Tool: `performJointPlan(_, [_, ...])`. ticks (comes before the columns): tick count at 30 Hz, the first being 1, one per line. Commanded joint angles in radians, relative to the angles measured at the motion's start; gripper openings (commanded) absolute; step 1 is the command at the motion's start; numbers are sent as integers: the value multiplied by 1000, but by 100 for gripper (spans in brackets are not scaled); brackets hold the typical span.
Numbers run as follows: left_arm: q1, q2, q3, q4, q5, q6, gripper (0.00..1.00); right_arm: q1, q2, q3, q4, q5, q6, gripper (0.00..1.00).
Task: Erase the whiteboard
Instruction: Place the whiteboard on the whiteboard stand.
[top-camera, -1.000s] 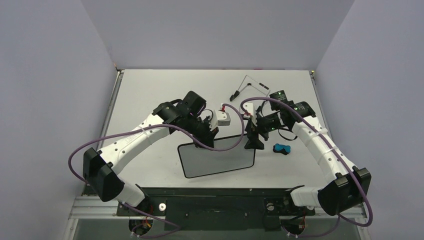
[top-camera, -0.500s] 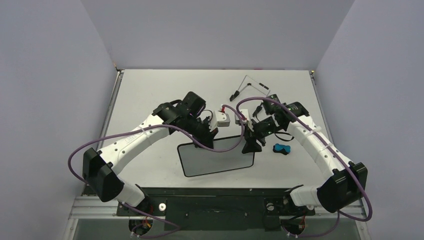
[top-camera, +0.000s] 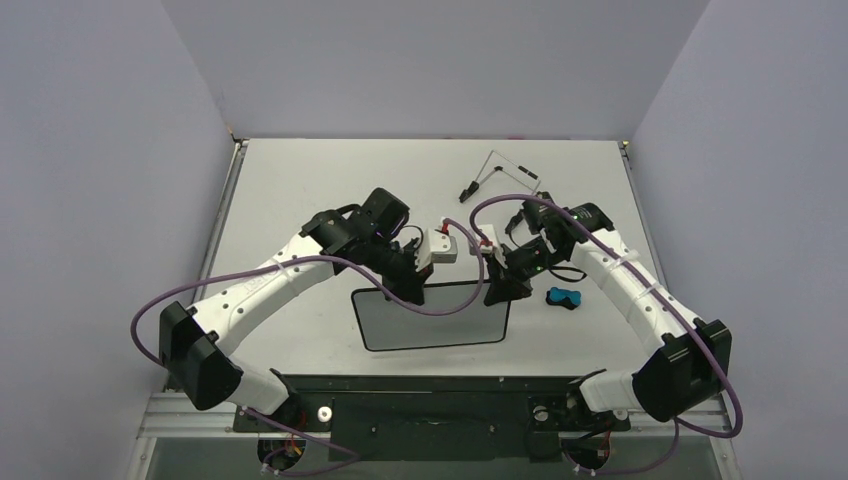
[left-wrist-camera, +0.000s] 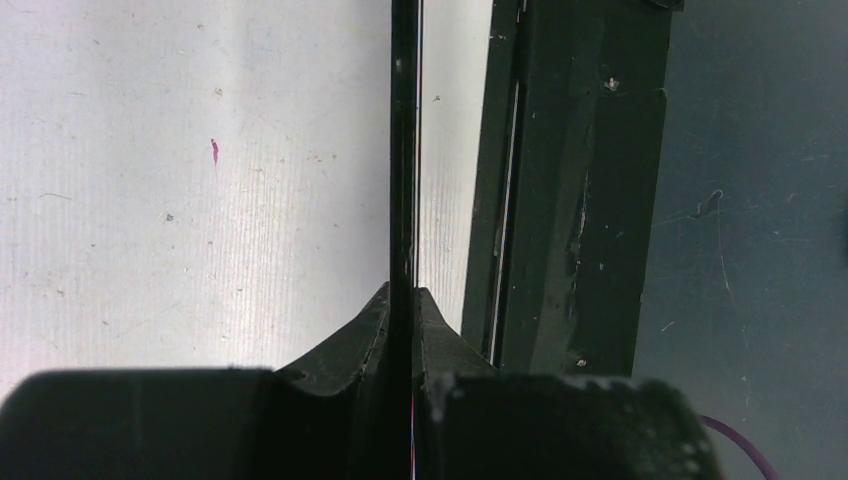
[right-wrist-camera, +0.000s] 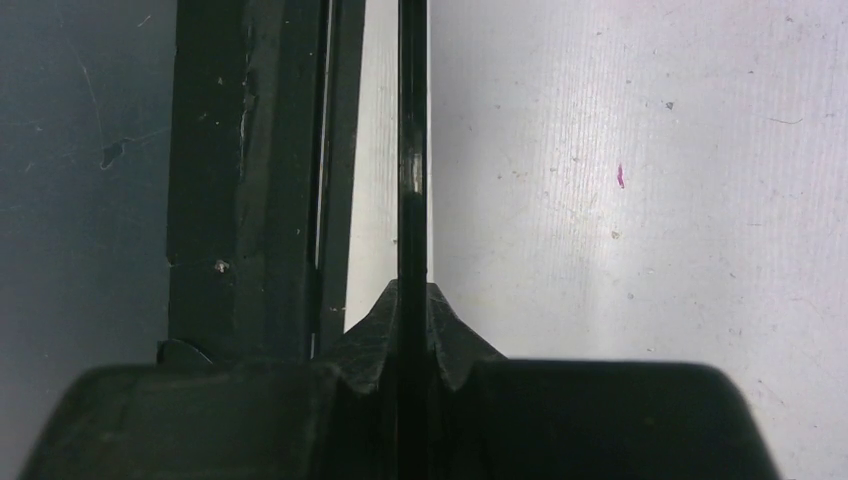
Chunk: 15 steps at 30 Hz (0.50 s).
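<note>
The whiteboard (top-camera: 430, 320) is held up above the middle of the counter, its long axis running left to right. The left hand (top-camera: 408, 290) is clamped on the far long rim near its middle, and the right hand (top-camera: 497, 292) is pinched on the same rim near the right corner. Both wrist views show the rim edge-on between closed fingers. The blue eraser (top-camera: 563, 297) lies just right of the board, nearest the right hand, so that arm looks better placed to reach it

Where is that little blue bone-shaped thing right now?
In the top view, the small blue bone-shaped eraser lies on the grey table, right of centre, just past the right edge of the black-rimmed whiteboard, near the right gripper.
</note>
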Motion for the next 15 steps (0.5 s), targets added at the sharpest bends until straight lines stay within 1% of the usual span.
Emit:
performJointPlan(1, [9, -41, 11, 106, 17, -10, 0, 17, 2, 19, 9, -24, 31, 0])
performJointPlan(4, [9, -52, -6, 139, 13, -19, 0, 9, -12, 16, 28, -21, 61, 0])
performJointPlan(6, [9, -54, -20, 182, 11, -24, 5, 0, -22, 13, 51, -12, 82, 0])
performJointPlan(7, [12, -51, -24, 192, 9, -27, 11, -14, -24, 12, 68, -3, 90, 0])
performJointPlan(8, [13, -48, -30, 213, 6, -31, 16, -30, -29, 4, 92, 4, 113, 0])
performJointPlan(9, [14, -41, -31, 222, 3, -37, 24, -40, -31, 0, 105, 4, 122, 0])
performJointPlan(11, [15, -33, -30, 247, -8, -50, 32, -70, -35, -13, 135, 5, 156, 0])
performJointPlan(12, [16, -31, -28, 265, -19, -52, 35, -85, -35, -21, 150, 8, 160, 0])
performJointPlan(15, [28, -28, -20, 301, -32, -63, 38, -108, -40, -38, 183, 22, 192, 0])
